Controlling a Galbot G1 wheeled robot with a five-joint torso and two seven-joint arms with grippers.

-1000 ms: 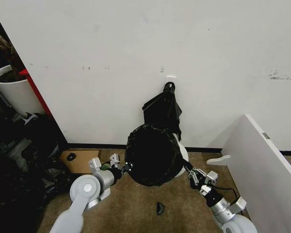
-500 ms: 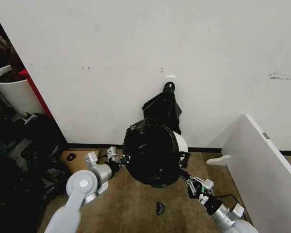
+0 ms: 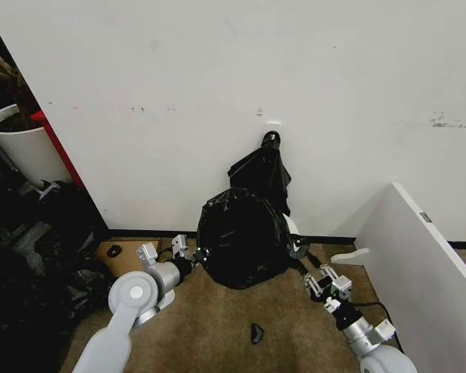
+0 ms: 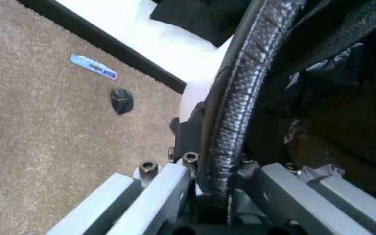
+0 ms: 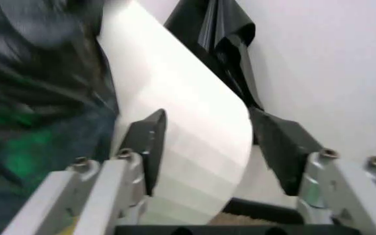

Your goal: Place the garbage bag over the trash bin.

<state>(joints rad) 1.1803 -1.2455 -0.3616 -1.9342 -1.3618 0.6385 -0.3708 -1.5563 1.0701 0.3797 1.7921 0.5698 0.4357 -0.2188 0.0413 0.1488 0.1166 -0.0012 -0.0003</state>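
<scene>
The garbage bag (image 3: 239, 237) is a glossy black bag stretched over the trash bin (image 3: 293, 227), whose cream side shows at the right next to the wall. My left gripper (image 3: 198, 255) is at the bag's left edge, shut on the bag-covered rim (image 4: 230, 122). In the left wrist view the left gripper (image 4: 214, 196) pinches that crinkled black edge. My right gripper (image 3: 307, 268) is low on the bin's right side. The right wrist view shows this gripper (image 5: 213, 142) open, its fingers (image 5: 150, 142) apart before the bin wall (image 5: 188, 127), with the bag (image 5: 37, 73) blurred beside it.
A flat black bag bundle (image 3: 260, 175) with a knotted top hangs on the wall behind the bin. A white plant pot (image 3: 19, 144) and dark clutter stand at the left. A white board (image 3: 419, 249) stands at the right. A small black scrap (image 3: 256, 332) lies on the carpet.
The bag has moved back toward the wall and lower over the bin. My right gripper drew away from the bag, then came down beside the bin's bare side. The left gripper kept its hold.
</scene>
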